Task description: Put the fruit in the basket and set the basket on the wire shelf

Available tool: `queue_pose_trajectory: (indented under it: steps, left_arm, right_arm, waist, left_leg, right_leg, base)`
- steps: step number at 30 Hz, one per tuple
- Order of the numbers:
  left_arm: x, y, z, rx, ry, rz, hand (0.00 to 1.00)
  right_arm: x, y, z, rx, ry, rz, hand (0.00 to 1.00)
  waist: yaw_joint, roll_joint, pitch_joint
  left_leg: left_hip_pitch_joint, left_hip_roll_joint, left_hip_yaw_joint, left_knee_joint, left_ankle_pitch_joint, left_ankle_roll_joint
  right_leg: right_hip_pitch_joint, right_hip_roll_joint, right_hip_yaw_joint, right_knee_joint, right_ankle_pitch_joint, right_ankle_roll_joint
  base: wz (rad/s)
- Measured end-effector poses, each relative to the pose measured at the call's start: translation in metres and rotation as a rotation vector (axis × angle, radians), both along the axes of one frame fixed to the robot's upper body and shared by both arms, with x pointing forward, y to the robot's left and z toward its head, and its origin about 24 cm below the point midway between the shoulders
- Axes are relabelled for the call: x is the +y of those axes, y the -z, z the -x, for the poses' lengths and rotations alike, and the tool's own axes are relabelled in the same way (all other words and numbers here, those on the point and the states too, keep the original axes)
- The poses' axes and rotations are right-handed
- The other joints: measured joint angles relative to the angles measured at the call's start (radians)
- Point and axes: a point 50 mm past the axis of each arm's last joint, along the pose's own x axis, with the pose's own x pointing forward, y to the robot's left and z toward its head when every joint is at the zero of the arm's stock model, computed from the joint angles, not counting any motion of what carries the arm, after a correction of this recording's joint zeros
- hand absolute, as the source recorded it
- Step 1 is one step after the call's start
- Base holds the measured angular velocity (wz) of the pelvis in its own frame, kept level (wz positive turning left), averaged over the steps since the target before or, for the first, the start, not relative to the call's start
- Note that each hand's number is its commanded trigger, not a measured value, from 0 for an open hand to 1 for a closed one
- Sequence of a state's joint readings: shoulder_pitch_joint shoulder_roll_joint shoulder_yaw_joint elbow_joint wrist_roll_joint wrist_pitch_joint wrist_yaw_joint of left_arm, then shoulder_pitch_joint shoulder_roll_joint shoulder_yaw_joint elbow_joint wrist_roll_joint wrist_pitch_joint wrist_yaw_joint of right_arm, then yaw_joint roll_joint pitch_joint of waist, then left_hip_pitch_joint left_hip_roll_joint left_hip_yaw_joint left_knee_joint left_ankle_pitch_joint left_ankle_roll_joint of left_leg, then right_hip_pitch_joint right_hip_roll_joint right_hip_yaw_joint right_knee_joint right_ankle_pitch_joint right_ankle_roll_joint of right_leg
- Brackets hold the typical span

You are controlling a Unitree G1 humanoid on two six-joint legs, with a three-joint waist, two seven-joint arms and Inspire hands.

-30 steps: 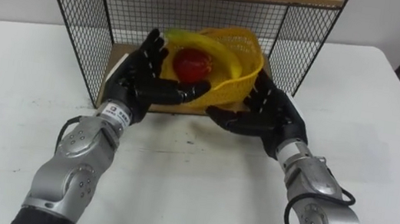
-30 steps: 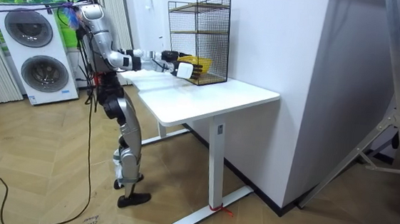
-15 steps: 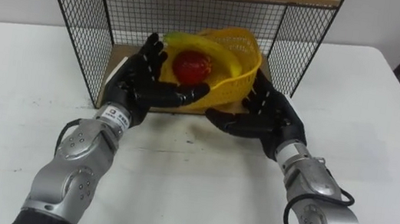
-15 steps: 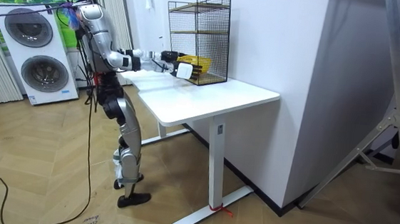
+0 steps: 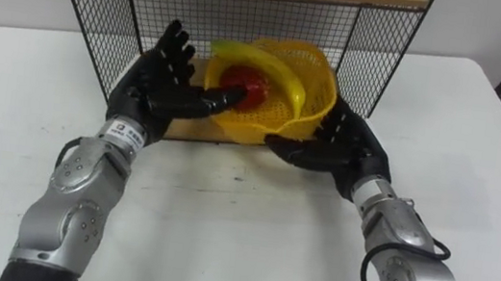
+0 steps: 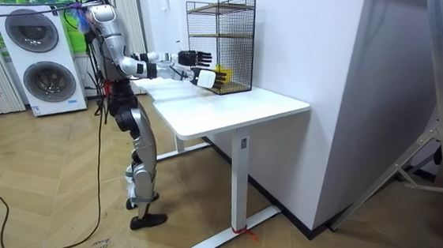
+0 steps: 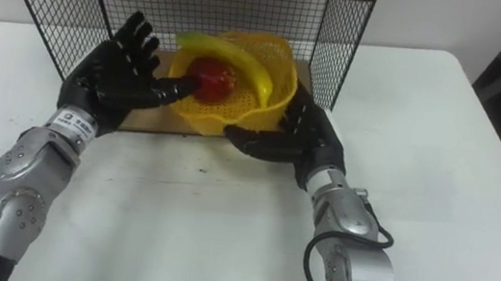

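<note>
My left robot hand [image 5: 155, 89] lets go of the basket [image 5: 297, 118]

A moment ago both hands hugged the yellow basket. Now my left robot hand has lifted up and away, with its fingers spread wide and holding nothing; only its thumb reaches over the rim toward the apple. My right robot hand [image 5: 342, 148] is open too, with flat fingers at the basket's right side. The banana [image 5: 270, 65] and the red apple [image 5: 243, 86] lie inside. The basket sits on the bottom board [image 5: 184, 130] of the wire shelf [image 5: 102, 14], so I think the job is almost done.
</note>
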State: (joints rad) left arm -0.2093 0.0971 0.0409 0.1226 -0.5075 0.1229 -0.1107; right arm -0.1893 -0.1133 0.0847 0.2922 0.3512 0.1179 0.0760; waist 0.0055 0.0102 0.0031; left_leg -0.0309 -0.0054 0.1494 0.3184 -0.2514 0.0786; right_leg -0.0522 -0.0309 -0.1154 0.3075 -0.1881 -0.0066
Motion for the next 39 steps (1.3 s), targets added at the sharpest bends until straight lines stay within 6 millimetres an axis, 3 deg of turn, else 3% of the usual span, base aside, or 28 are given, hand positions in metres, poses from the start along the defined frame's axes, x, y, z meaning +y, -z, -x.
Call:
queue_pose_trajectory:
  steps: [19,22,39]
  left_arm:
    - [0.002,-0.02,0.003,-0.096,0.018,0.0,0.0]
    - [0.007,-0.023,0.007,-0.118,0.003,0.001,0.0]
    - [0.025,-0.015,0.025,-0.11,-0.056,-0.008,0.0]
  right_arm:
    - [-0.006,-0.011,0.001,-0.071,0.007,-0.005,0.0]
    - [-0.012,-0.015,0.005,-0.097,0.032,-0.009,0.0]
    - [-0.022,-0.012,0.018,-0.1,0.042,0.024,0.0]
  waist:
    - [0.001,0.002,-0.0027]
    - [0.0,-0.003,-0.0066]
    - [0.002,-0.003,-0.0066]
  left_leg:
    - [0.022,0.0,0.004,-0.018,0.0,0.0]
    - [0.025,0.0,0.004,-0.016,0.001,-0.002]
    - [0.022,0.0,0.003,-0.024,0.001,-0.001]
  right_leg:
    - [0.015,0.001,0.005,0.003,0.0,0.0]
    - [0.015,0.002,0.004,0.001,0.0,0.0]
    - [0.011,0.0,0.0,0.002,0.0,0.0]
  base:
    - [0.0]
    - [0.0]
    - [0.0]
